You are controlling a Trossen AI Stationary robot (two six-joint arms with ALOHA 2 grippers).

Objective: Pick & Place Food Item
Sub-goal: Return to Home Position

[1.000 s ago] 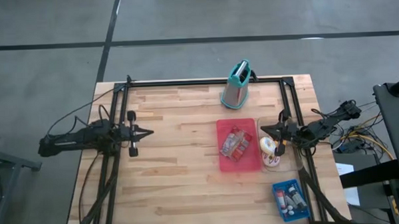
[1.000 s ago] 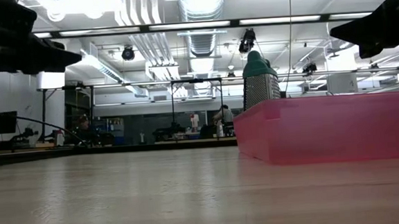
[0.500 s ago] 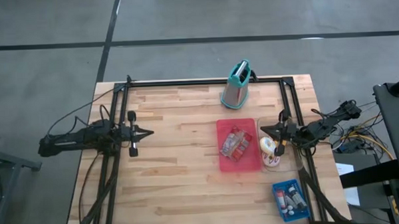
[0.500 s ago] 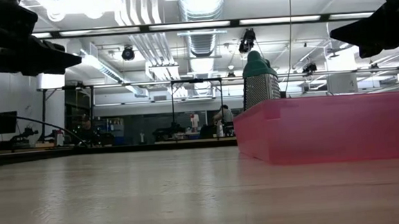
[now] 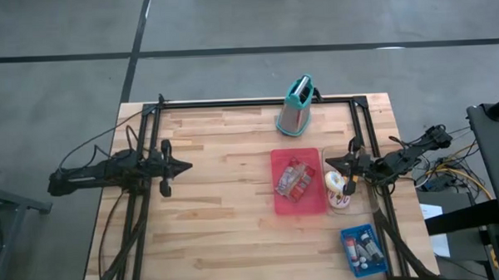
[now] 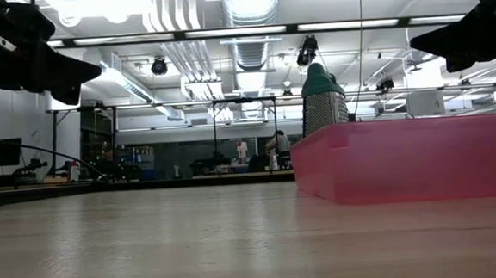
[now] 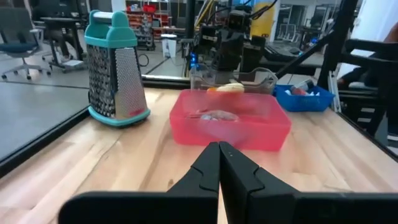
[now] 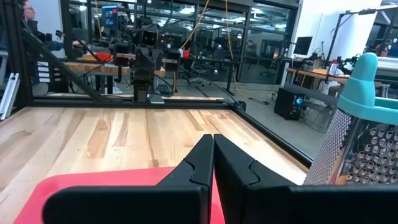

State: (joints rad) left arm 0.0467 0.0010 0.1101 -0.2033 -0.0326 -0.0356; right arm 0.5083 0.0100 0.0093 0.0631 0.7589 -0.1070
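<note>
Hovering above tabletop (image 5: pixel 227 207): left gripper (image 5: pixel 182 167), right gripper (image 5: pixel 331 162), both sets of fingers pressed together, nothing held. Donuts (image 5: pixel 335 183) seen lying inside clear bin (image 5: pixel 356 209), under right gripper. Bin could be bumped if right arm (image 5: pixel 400 160) is lowered while pulled back.

On the surface (image 5: pixel 227 207), the grater (image 5: pixel 295 107) stands at the far edge, right of middle. The tray (image 5: pixel 298 206) lies before it. Just right of the tray sits the bin (image 5: pixel 366 204), donuts (image 5: pixel 338 187) inside. A small box (image 5: pixel 363 249) occupies the near right corner.

Grey concrete floor (image 5: pixel 63 47); ceiling ducts (image 6: pixel 244 10); office chair (image 7: pixel 15 34).
</note>
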